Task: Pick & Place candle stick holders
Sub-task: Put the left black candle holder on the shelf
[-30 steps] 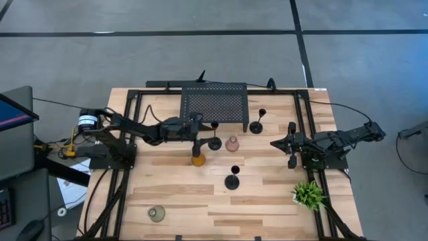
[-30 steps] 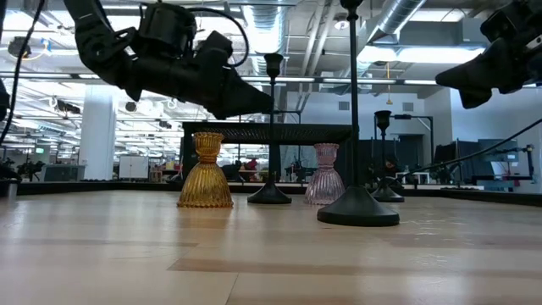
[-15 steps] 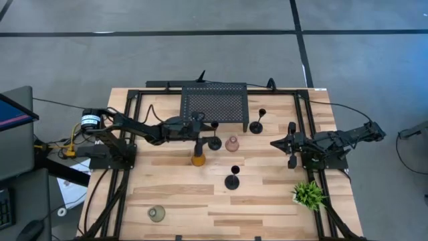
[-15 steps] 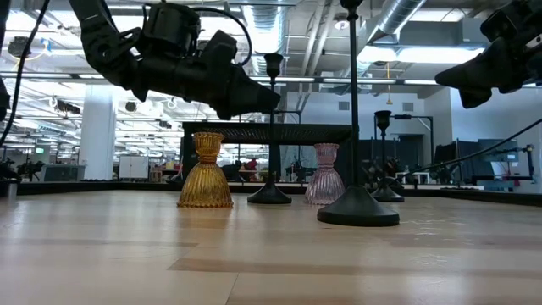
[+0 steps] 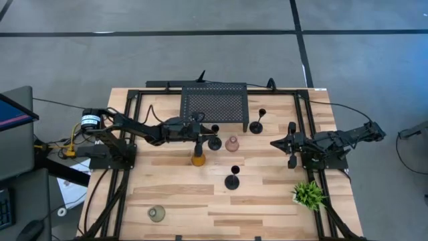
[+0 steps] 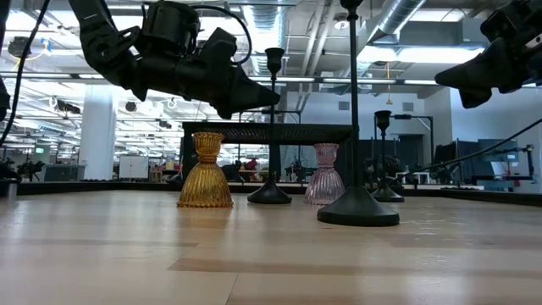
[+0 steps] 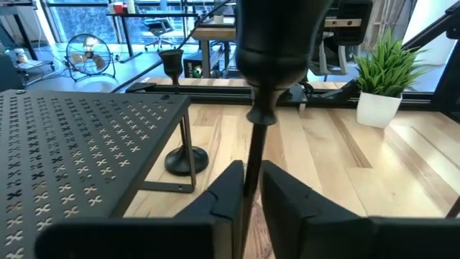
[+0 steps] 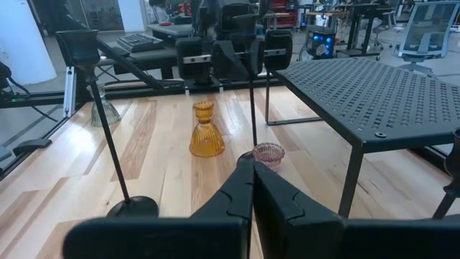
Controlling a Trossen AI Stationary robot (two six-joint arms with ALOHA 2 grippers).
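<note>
A slim black candle stick holder (image 5: 215, 141) stands upright on its round base in front of the rack, and my left gripper (image 7: 251, 173) is shut on its stem. Beside it an amber holder (image 5: 198, 158) and a pink holder (image 5: 232, 144) sit on the table. Another black holder (image 5: 232, 181) stands nearer, a third (image 5: 257, 126) by the rack's right leg. A grey-green holder (image 5: 156, 213) sits near the front left. My right gripper (image 5: 273, 143) hovers shut above the table's right part, holding nothing. My left gripper pinches the thin stem (image 7: 256, 144) of the black holder between its two fingers, on the stem's upper part, a little below the cup (image 6: 273, 58). The fingers come in level from the table's left and lie across the stem. The holder stands upright, its base (image 6: 270, 196) on the table.
The black perforated rack (image 5: 214, 104) stands at the far middle, just behind the held holder. A small green potted plant (image 5: 307, 194) sits at the near right. Bare wood lies along the table's front.
My left gripper has moved a little toward the table's right, up to the black holder's stem, and has shut on it. The holder stays standing on the table.
</note>
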